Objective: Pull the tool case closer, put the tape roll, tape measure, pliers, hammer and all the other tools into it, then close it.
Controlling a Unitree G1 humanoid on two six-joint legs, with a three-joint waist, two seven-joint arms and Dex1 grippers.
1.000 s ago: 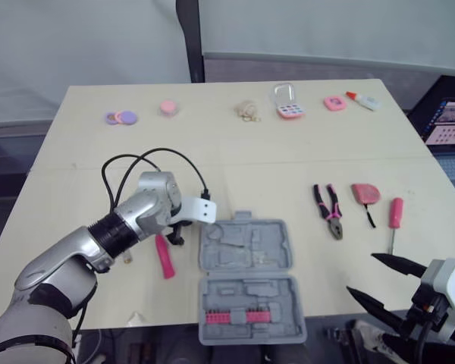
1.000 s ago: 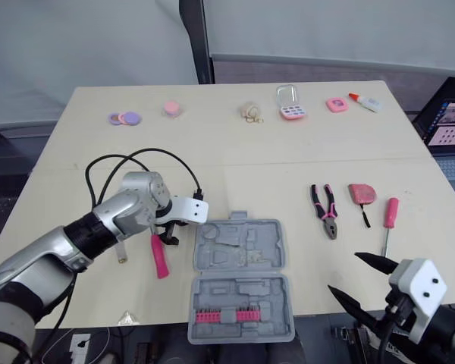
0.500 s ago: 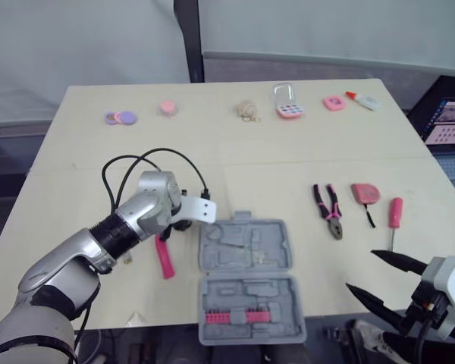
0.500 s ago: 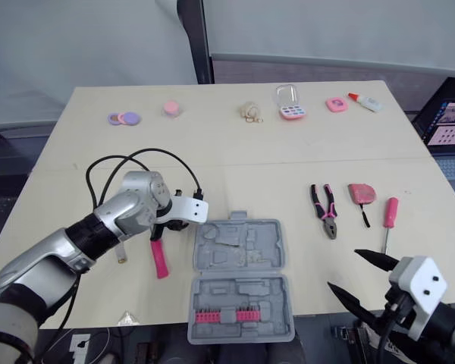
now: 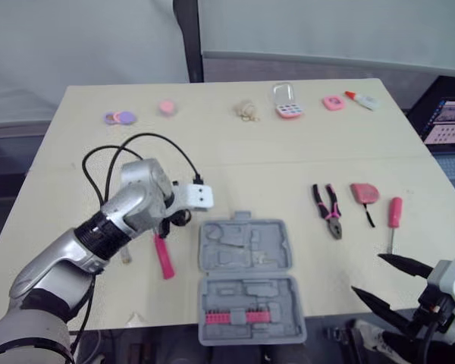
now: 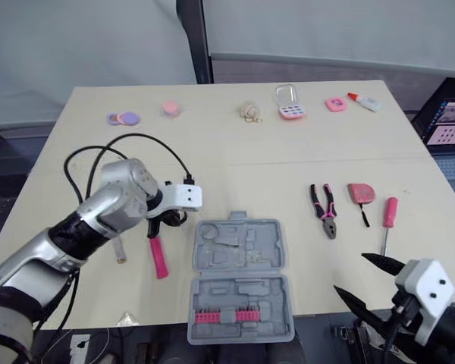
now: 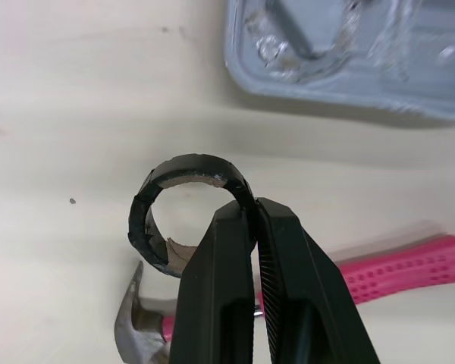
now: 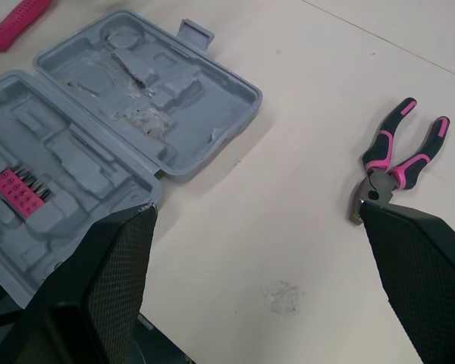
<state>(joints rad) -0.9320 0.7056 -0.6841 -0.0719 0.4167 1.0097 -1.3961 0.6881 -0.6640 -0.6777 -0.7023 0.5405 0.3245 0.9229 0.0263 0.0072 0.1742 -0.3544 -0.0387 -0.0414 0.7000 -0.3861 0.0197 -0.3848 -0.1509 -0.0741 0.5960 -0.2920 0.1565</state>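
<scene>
While the left pincer [image 7: 254, 216] grips one tape roll [image 7: 183, 165], the right pincer [image 8: 258, 211] gapes near one tool case [image 8: 121, 144].

Readable text: none anywhere.
Tool case [image 5: 246, 277]: grey shells carry no legible lettering.
Screen [image 5: 447, 121] beyond the worktop's [image 5: 235, 159] right edge: pink blocks, nothing legible.
</scene>
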